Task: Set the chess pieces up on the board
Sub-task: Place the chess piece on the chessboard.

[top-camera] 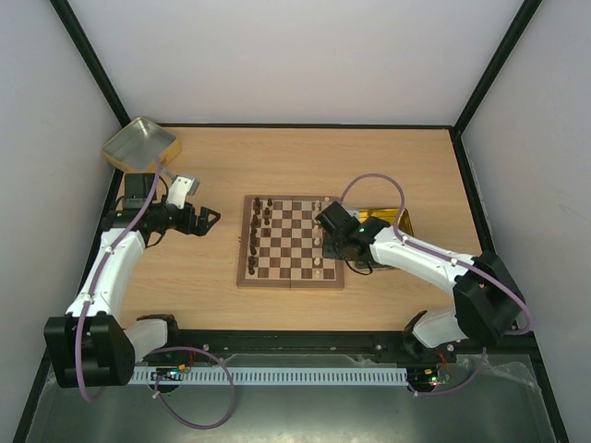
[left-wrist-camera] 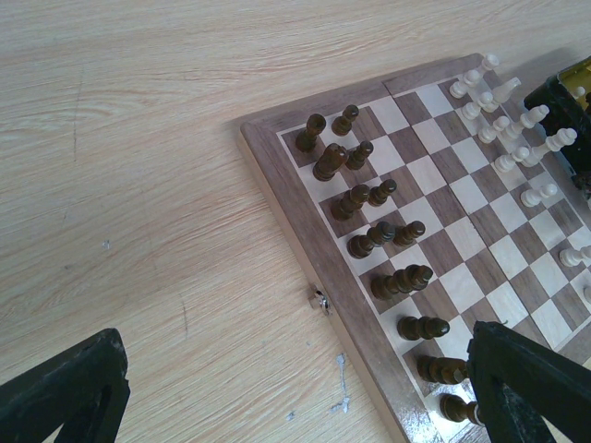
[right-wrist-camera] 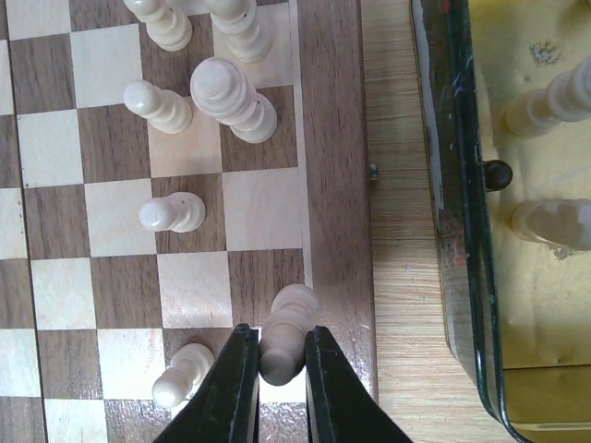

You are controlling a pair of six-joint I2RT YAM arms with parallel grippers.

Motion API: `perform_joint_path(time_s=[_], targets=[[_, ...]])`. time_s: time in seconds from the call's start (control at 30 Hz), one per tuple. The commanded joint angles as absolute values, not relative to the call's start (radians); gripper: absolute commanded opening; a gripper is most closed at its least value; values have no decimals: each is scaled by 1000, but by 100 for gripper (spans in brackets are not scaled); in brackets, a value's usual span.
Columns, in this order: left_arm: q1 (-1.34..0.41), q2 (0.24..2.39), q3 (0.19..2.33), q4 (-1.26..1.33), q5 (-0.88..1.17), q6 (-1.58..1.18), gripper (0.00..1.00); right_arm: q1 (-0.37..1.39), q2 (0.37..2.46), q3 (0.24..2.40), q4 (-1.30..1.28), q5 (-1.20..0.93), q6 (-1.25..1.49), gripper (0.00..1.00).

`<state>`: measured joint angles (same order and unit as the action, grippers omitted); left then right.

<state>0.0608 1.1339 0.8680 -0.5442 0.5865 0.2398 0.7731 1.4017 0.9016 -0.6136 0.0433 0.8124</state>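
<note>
My right pincer (right-wrist-camera: 280,341) is pressed together on a cream chess piece (right-wrist-camera: 291,318), gripping its turned body over an edge square on the right side of the board (right-wrist-camera: 337,138). The piece looks like light, rigid wood, smooth and round, so it could swivel or slip. A grip on the thick stem seems safest. Other cream pieces (right-wrist-camera: 231,97) stand nearby, and dark pieces (left-wrist-camera: 369,198) line the opposite side. Just beside the board on the tabletop (right-wrist-camera: 397,277), a gold tray (right-wrist-camera: 452,185) holds at least two spare cream pieces (right-wrist-camera: 554,101). My left pincer (top-camera: 208,220) hangs spread wide, holding nothing.
</note>
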Motion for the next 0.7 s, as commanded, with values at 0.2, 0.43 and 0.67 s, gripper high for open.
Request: perform_joint_path(time_s=[0.2,0.43,0.67], targets=[[57,1129,852,-551,598,249,99,794,1439,882,-562,46,836,8],[57,1132,852,-550,598,249,99,794,1464,892,-551,40,830,8],[57,1135,852,-549,600,250,99,793,1474,886,-537,30,831,9]])
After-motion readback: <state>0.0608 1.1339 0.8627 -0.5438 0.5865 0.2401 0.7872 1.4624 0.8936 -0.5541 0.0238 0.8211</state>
